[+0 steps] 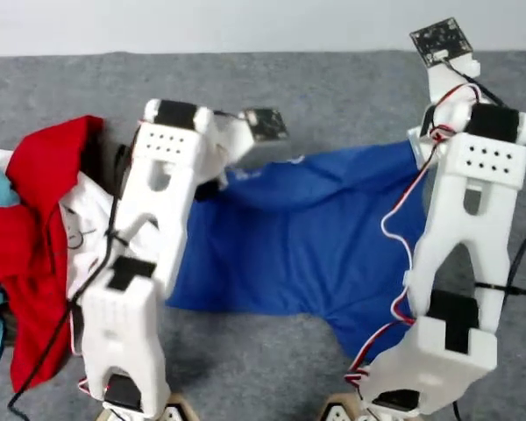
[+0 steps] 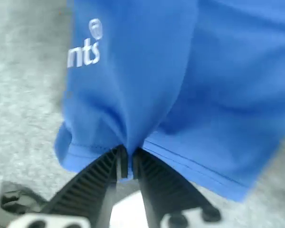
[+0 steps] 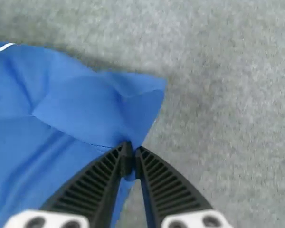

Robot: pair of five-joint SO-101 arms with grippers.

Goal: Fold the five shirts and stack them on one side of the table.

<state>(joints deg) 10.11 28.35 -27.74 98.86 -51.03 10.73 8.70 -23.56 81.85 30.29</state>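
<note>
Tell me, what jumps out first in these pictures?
A bright blue shirt lies spread across the middle of the grey table. The left gripper and the right gripper each pinch an edge of it. Beside the left arm sits a heap of red, white and teal shirts.

Blue shirt [image 1: 307, 237] smooth thin cloth, table [image 1: 245, 351] rough matt felt-like, left gripper [image 2: 125, 161] fingers [image 2: 92, 183] ridged matt blk plastic.

Table [image 1: 333, 88] with blue shirt [image 1: 307, 237], shirt pile [image 1: 35, 202]
</note>
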